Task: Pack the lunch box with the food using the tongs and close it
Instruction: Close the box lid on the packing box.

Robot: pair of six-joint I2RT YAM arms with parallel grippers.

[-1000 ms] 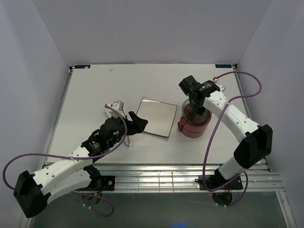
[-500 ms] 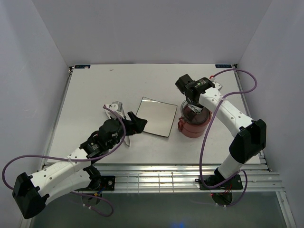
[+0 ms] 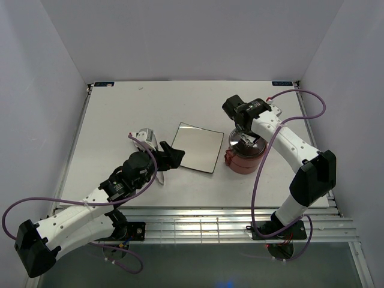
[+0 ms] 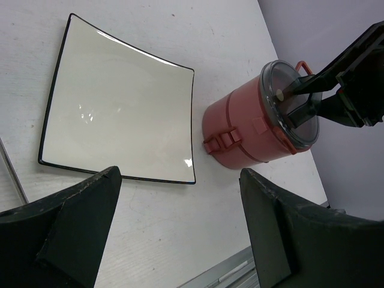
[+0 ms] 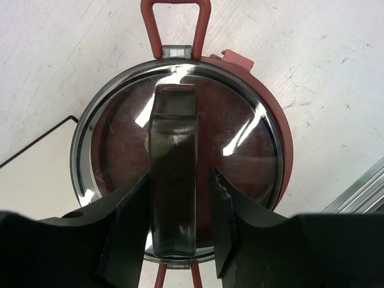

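Note:
The lunch box [image 3: 244, 157] stands stacked right of the plate, its clear lid [image 5: 240, 138] on top and its red bowls [image 4: 240, 135] below. My right gripper [image 3: 247, 139] hangs straight over it. Its fingers straddle the lid's dark handle bar [image 5: 173, 120], the jaws open, with a gap at the right finger [image 5: 225, 204]. My left gripper [image 4: 180, 174] is wide open over bare table near the plate's front corner, holding nothing. The tongs [image 3: 147, 134] lie under the left arm, and one thin leg [image 4: 12, 174] shows. The food is out of view.
A square white plate [image 3: 198, 147] with a dark rim lies bare between the arms [image 4: 114, 102]. Red wire handles [image 5: 176, 24] stick out from the box's sides. A metal rail [image 3: 228, 225] runs along the table's near edge.
The right gripper's jaws have spread apart around the lid's handle, and its wrist has shifted slightly left. The left arm has barely moved.

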